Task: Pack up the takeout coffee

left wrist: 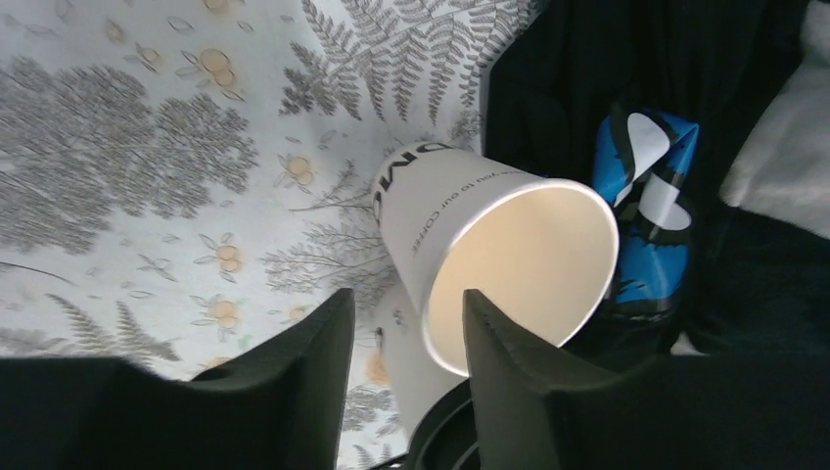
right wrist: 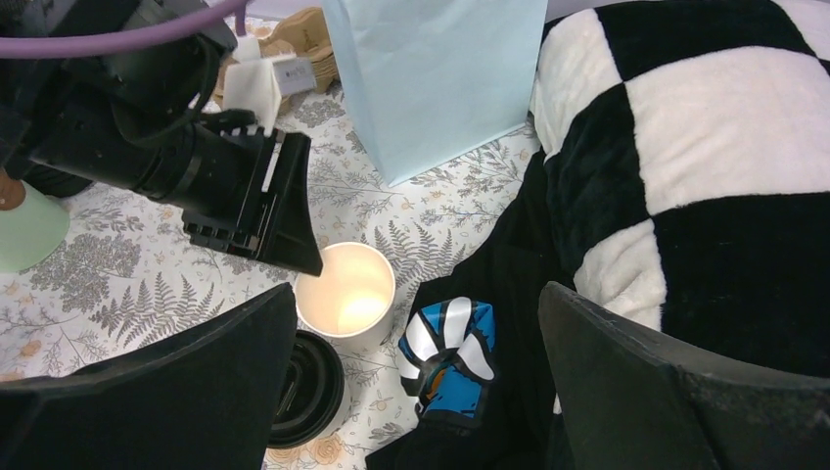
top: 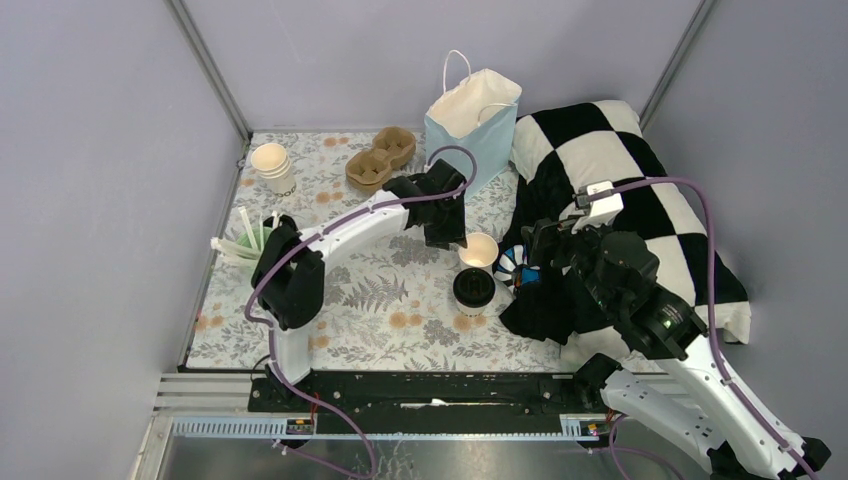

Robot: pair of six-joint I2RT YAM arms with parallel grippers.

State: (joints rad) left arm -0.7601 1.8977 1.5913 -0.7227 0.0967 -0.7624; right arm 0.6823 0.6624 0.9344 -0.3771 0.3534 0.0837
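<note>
1. Top external: the left arm reaches across the worktop. The left gripper points down just left of the upright lidless white cup at mid-worktop. The lidded cup stands just nearer. The blue bag stands open-mouthed at the far edge.
2. Left wrist: jaws parted, clamping nothing. The lidless cup's rim lies just past one finger; contact cannot be confirmed.
3. Right wrist: the right gripper is spread wide, grasping nothing, above the dark cloth.
</note>
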